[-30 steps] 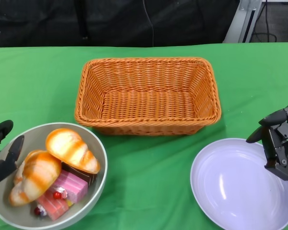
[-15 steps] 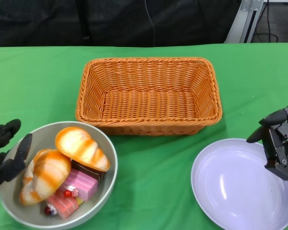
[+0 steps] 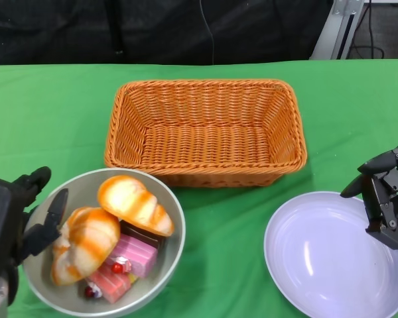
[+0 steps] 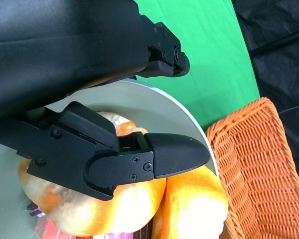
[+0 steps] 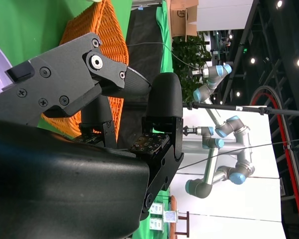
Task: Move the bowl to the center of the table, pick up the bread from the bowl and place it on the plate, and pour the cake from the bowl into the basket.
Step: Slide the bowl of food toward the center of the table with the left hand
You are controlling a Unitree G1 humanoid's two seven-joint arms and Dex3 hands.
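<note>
We saw the left hand (image 3: 16, 218) at the bowl's (image 3: 170, 255) left rim: one finger reached inside over the rim next to a bread roll (image 3: 85, 244), other fingers sat outside the wall, but the hand was open, not gripping the rim. The left wrist view showed the same: a black finger (image 4: 139, 162) lay inside the grey bowl (image 4: 179, 117) right against the bread (image 4: 124, 211), w/ another finger beyond the rim. The bowl stood on the green desk (image 3: 219, 225) at lower left, just in front of the basket's (image 3: 205, 129) left-front corner, not touching it as far as we could tell. It held two bread rolls, the second (image 3: 136, 205) resting across the first, plus pink cake pieces (image 3: 123, 265) w/ red bits beneath them.

The right hand (image 3: 385, 195) hung over the right edge of the pale plate (image 3: 318, 265), fingers nearly closed and partly curled, nothing in them. The right wrist view showed its fingers (image 5: 164, 107) w/ only a small gap between, the basket (image 5: 102, 40) behind. The plate sat at lower right, well apart from the bowl
</note>
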